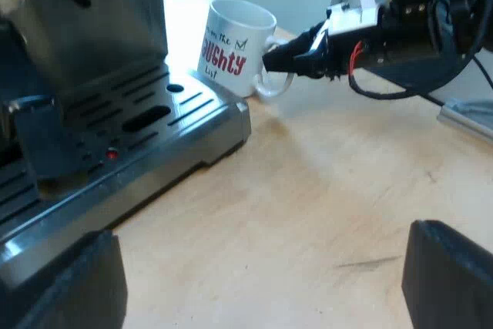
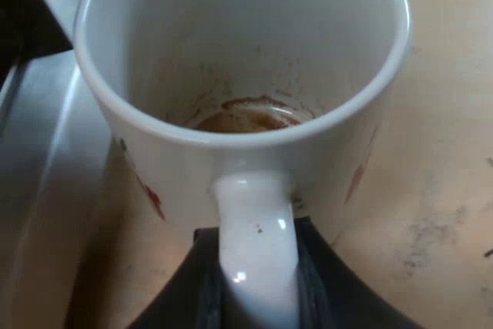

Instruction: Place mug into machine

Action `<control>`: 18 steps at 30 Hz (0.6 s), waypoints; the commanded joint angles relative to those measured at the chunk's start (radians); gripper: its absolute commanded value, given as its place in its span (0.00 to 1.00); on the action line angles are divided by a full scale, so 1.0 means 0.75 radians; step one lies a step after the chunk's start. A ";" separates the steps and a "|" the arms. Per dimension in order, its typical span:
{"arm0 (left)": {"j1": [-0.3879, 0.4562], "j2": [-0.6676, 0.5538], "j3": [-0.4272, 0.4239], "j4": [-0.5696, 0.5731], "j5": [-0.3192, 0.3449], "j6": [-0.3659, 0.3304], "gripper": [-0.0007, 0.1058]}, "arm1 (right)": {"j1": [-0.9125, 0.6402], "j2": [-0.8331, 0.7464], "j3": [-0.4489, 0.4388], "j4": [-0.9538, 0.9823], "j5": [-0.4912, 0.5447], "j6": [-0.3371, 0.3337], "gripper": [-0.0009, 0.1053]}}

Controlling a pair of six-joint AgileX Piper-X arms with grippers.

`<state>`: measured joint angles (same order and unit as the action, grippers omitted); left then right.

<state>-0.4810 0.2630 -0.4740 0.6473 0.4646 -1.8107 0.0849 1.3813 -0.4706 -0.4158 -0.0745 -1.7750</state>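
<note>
Currently my right end effector (image 2: pixel 256 240) is pinching the mug's handle (image 2: pixel 254 213). The two black fingers (image 2: pixel 202 275) are sitting narrow against either side of the white loop, with nothing else between them. From there outward, the mug (image 1: pixel 233 45) is standing upright with its mouth open to the wrist camera, and a brown ring of coffee residue (image 2: pixel 246 119) is drying in its bottom. It is sitting just beside the corner of the espresso machine (image 1: pixel 92 32), apart from the slotted drip tray (image 1: pixel 154 117) and not on it. It seems to be resting on the worktop (image 1: pixel 323 206), though I cannot tell whether its base is touching the wood.

My left end effector (image 1: pixel 258 287) is hanging wide and empty low over the worktop, near the front of the drip tray and well apart from the mug.

As I am reading it, the grasp is made and the carry is the step in hand, so the task is perhaps halfway. The next move is calling for a lift high enough to clear the tray's raised edge, then a sideways travel in over the slots. The mug needs to be kept level throughout, since a pinch on the handle alone could let it swing. It also needs setting down flat before the fingers part.
</note>
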 commanded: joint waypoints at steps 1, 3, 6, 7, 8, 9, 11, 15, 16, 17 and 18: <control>-0.005 0.003 -0.003 -0.002 0.005 -0.003 0.75 | 0.047 -0.056 -0.006 0.014 0.015 -0.013 0.01; -0.005 0.003 -0.003 -0.002 0.005 -0.003 0.75 | 0.068 -0.080 -0.006 0.052 0.066 -0.012 0.01; -0.005 0.003 -0.003 -0.002 0.005 -0.003 0.75 | 0.087 -0.113 -0.006 0.099 0.116 -0.025 0.01; -0.005 0.003 -0.003 -0.002 0.005 -0.003 0.75 | 0.095 -0.126 -0.006 0.120 0.133 -0.042 0.01; -0.005 0.003 -0.003 -0.002 0.005 -0.003 0.75 | 0.101 -0.140 -0.006 0.139 0.149 -0.054 0.01; -0.005 0.003 -0.003 -0.002 0.005 -0.003 0.75 | 0.109 -0.154 -0.006 0.155 0.161 -0.077 0.01; -0.005 0.003 -0.003 -0.002 0.005 -0.003 0.75 | 0.148 -0.263 -0.006 0.255 0.210 -0.142 0.01; -0.005 0.003 -0.018 -0.002 0.036 -0.003 0.75 | 0.175 -0.394 -0.006 0.345 0.290 -0.146 0.01; -0.005 0.003 -0.024 -0.002 0.036 -0.003 0.75 | 0.175 -0.416 -0.006 0.364 0.298 -0.146 0.01; -0.005 0.003 -0.040 -0.002 0.036 -0.003 0.75 | 0.175 -0.454 -0.006 0.395 0.292 -0.146 0.01; -0.005 0.003 -0.053 -0.002 0.036 -0.003 0.75 | 0.186 -0.506 -0.006 0.440 0.301 -0.148 0.01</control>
<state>-0.4810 0.2630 -0.4973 0.6482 0.4842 -1.8107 0.2179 1.0424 -0.4596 -0.0880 0.1294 -1.8692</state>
